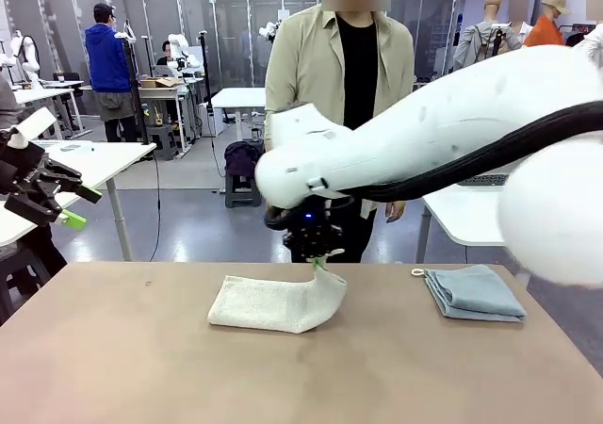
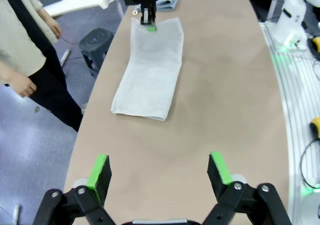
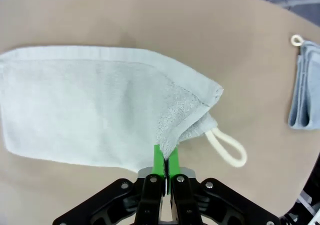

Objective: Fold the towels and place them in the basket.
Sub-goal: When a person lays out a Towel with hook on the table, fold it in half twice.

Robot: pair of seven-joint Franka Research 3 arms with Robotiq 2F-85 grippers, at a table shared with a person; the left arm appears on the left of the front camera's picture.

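Front view: the right arm reaches across the middle of the brown counter (image 1: 141, 367), and its black right hand (image 1: 318, 260) with green pads points down, pinching the raised right end of a cream-white terry towel (image 1: 273, 303). The rest of that towel lies flat on the counter, stretching toward the robot's left. Well apart to the right, near the far edge, a dusty blue-grey towel (image 1: 473, 292) lies folded, its small loop at the far left corner. The left hand (image 1: 58, 207) hangs off the counter at the picture's left edge, its green-tipped fingers spread apart and holding nothing. A person in a beige shirt over black stands behind the far edge.

Left wrist view: the left hand (image 2: 159, 171) hovers above bare counter with its two green pads standing wide apart and nothing between them. Farther along the counter the cream-white towel (image 2: 150, 70) lies lengthwise, and the right hand (image 2: 148, 25) clamps its far end.

Right wrist view: the right hand (image 3: 165, 161) is closed tight on a gathered corner of the cream-white towel (image 3: 80, 105), pads pressed together around the cloth. A cream loop (image 3: 227, 147) dangles just beside the pinched corner. The folded blue-grey towel (image 3: 305, 95) lies at the right edge.
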